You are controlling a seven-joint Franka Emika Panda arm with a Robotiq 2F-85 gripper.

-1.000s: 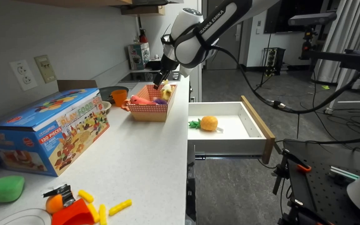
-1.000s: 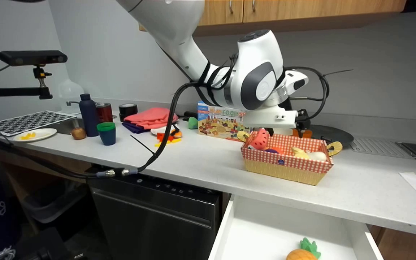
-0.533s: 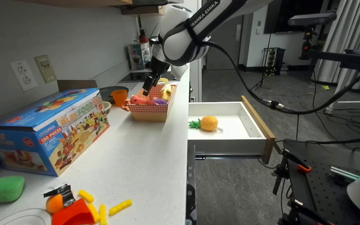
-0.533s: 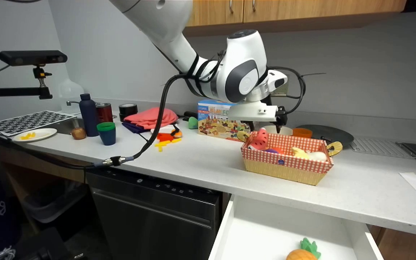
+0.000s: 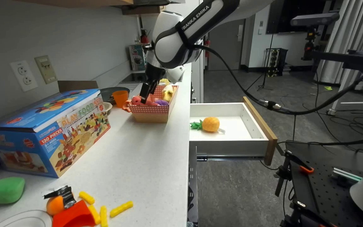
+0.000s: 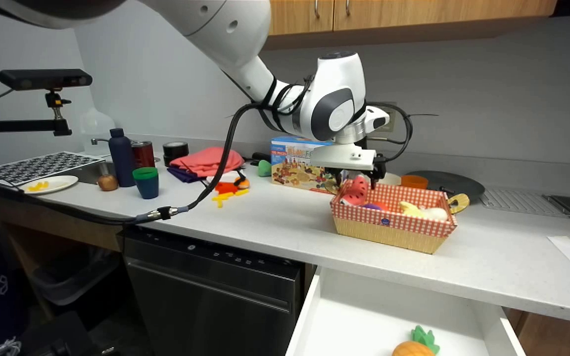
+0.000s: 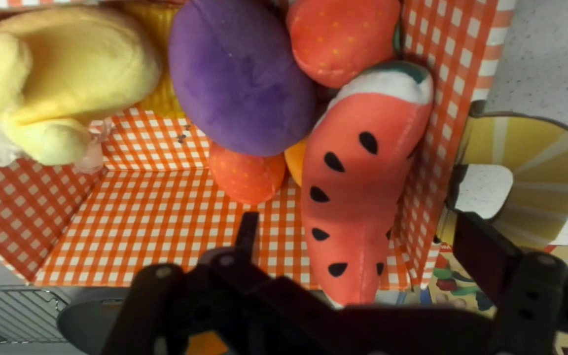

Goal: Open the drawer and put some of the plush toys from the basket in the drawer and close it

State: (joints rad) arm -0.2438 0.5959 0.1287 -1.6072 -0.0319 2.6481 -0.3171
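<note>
The white drawer (image 5: 232,121) stands pulled out in both exterior views, with a pineapple toy (image 5: 210,124) lying in it. On the counter above is the red-checked basket (image 6: 389,232). In the wrist view it holds a watermelon-slice plush (image 7: 348,187), a purple plush (image 7: 244,84), a red strawberry-like plush (image 7: 345,34) and a pale yellow plush (image 7: 82,64). My gripper (image 7: 360,219) is open over the basket's end. One finger is to the left of the watermelon, the other beyond the basket's side wall; plush and wall show between them, ungripped.
A blue play-food box (image 5: 74,132) stands on the counter by the wall. Close to the basket are an orange cup (image 5: 120,98) and a dark pan (image 6: 446,185). A yellow basket handle (image 7: 535,172) sticks out beside the right finger. Wooden cabinets (image 6: 413,15) hang overhead.
My gripper has moved along the basket to its watermelon end, then come down, so its fingers are now lower around that plush. It has stayed open. Drawer, basket and pineapple have not moved.
</note>
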